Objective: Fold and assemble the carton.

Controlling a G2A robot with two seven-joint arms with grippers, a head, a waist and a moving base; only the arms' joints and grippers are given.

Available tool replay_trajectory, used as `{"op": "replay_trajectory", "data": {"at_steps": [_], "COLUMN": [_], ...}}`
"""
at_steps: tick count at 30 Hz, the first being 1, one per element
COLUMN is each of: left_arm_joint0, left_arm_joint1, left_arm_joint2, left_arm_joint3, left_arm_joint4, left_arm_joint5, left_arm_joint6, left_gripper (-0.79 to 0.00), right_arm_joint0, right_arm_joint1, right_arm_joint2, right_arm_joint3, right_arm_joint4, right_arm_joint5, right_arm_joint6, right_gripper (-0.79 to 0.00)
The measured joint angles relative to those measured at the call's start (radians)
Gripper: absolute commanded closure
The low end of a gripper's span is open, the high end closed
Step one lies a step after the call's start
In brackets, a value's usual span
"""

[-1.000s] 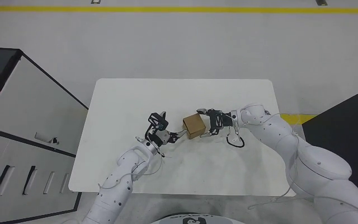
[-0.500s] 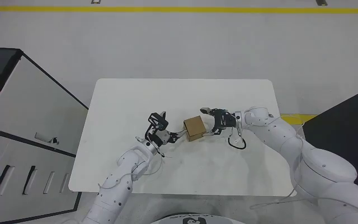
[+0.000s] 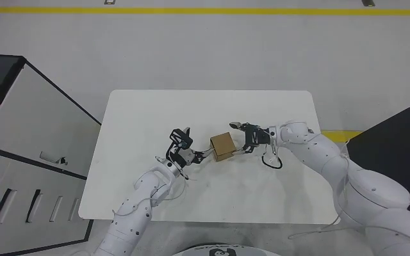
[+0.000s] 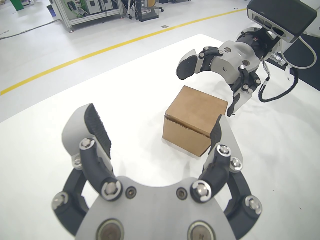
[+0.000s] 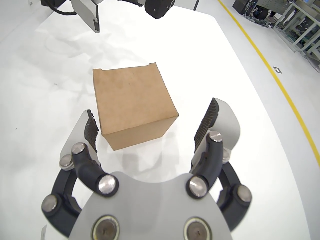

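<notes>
A closed brown carton [image 3: 222,146] stands as a small cube on the white table [image 3: 269,185]. My left gripper [image 3: 196,146] is on its left, open, with the carton [image 4: 197,111] just beyond its fingertips [image 4: 220,126]. My right gripper [image 3: 238,139] is on the opposite side, also open, its jaws spread wider than the carton [image 5: 132,101]. One of its fingers [image 5: 90,126] lies close beside a lower corner of the box; I cannot tell if it touches. Each wrist view shows the other gripper across the box: the right one [image 4: 208,91] and the left one [image 5: 127,21].
A grey cabinet [image 3: 25,128] stands off the table's left side, and a dark panel [image 3: 384,141] off its right. Bare table surface lies all around the carton, with more of it toward the near edge than toward the far edge [image 3: 211,93].
My right gripper has drawn back a little to the right, so its fingers no longer reach around the carton. The carton shifted very slightly. The left arm has kept still.
</notes>
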Motion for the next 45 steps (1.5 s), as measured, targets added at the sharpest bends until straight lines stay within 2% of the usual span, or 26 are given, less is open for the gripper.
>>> {"op": "replay_trajectory", "data": {"at_steps": [7, 14, 20, 23, 45], "left_arm_joint0": [0.011, 0.060, 0.081, 0.084, 0.083], "left_arm_joint1": [0.008, 0.047, 0.065, 0.070, 0.070], "left_arm_joint2": [-0.029, -0.160, -0.218, -0.220, -0.220], "left_arm_joint3": [-0.011, -0.059, -0.080, -0.084, -0.084], "left_arm_joint4": [-0.010, -0.026, -0.049, -0.061, -0.060], "left_arm_joint5": [-0.018, -0.229, -0.322, -0.368, -0.365], "left_arm_joint6": [0.000, 0.006, -0.005, -0.008, -0.008], "left_gripper": [-0.785, -0.785, -0.785, -0.785, -0.785], "right_arm_joint0": [0.009, 0.012, 0.021, 0.026, 0.026], "right_arm_joint1": [0.001, -0.008, -0.021, -0.031, -0.124], "right_arm_joint2": [0.007, 0.000, -0.013, -0.017, -0.017], "right_arm_joint3": [0.003, 0.011, 0.034, 0.050, 0.151], "right_arm_joint4": [-0.036, -0.062, -0.071, -0.086, -0.160], "right_arm_joint5": [-0.001, 0.002, 0.001, 0.002, 0.022], "right_arm_joint6": [-0.025, -0.046, -0.045, -0.046, -0.066], "right_gripper": [-0.785, -0.785, -0.785, -0.785, -0.785]}}
